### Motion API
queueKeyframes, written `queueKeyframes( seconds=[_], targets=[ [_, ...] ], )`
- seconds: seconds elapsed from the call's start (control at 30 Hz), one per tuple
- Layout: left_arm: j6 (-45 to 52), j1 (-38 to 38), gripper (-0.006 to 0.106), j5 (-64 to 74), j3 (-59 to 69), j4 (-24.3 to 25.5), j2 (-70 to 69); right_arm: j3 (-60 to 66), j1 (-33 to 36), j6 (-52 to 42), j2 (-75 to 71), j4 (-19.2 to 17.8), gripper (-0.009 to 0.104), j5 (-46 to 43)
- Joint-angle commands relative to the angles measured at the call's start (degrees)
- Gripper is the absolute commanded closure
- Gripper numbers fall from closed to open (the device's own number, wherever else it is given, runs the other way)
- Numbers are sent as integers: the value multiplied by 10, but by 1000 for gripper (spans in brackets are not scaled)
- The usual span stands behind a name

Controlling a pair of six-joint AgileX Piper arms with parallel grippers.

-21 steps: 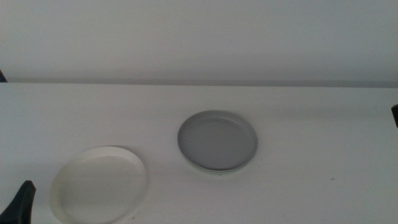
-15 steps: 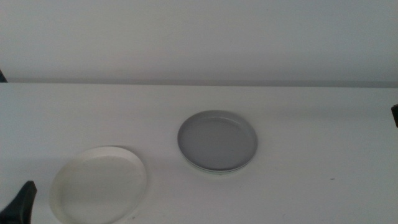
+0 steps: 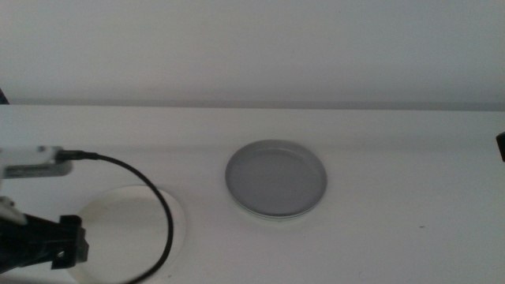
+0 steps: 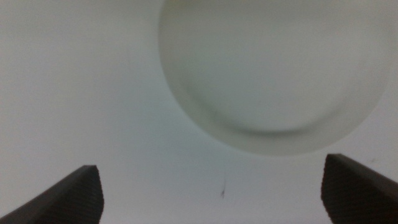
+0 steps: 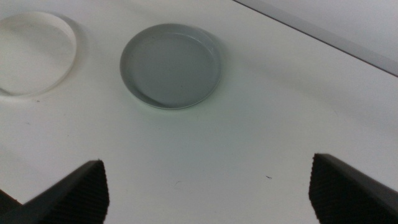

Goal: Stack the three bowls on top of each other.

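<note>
The grey bowl (image 3: 276,178) sits mid-table, and a thin pale greenish rim (image 3: 276,218) peeks out under its near edge. At the front left lies the white bowl (image 3: 130,225), partly covered by my left arm (image 3: 47,241) and its cable. The left wrist view shows the left gripper (image 4: 211,165) open above the table, just short of the white bowl (image 4: 273,68), holding nothing. My right gripper (image 5: 206,162) is open and empty, well back from the grey bowl (image 5: 171,65) and the white bowl (image 5: 31,53). Only a dark bit of the right arm (image 3: 501,146) shows at the right edge.
The white table (image 3: 394,158) runs back to a plain wall. A black cable (image 3: 162,205) loops from the left arm over the white bowl. A small dark speck (image 3: 420,227) marks the table at the front right.
My left arm has swung in from the bottom-left corner and now hangs over the white bowl's left side. Neither bowl has moved, nor has the right arm.
</note>
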Motion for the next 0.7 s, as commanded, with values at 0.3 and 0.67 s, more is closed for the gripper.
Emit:
queueKeyframes(
  seconds=[0.3, 0.67],
  targets=[
    [102, 31, 7, -38, -101, -1, 208, -3, 1, 0, 0, -1, 9, 56],
    [115, 55, 7, -123, -101, 12, 305, -3, 1, 0, 0, -1, 9, 56]
  ],
)
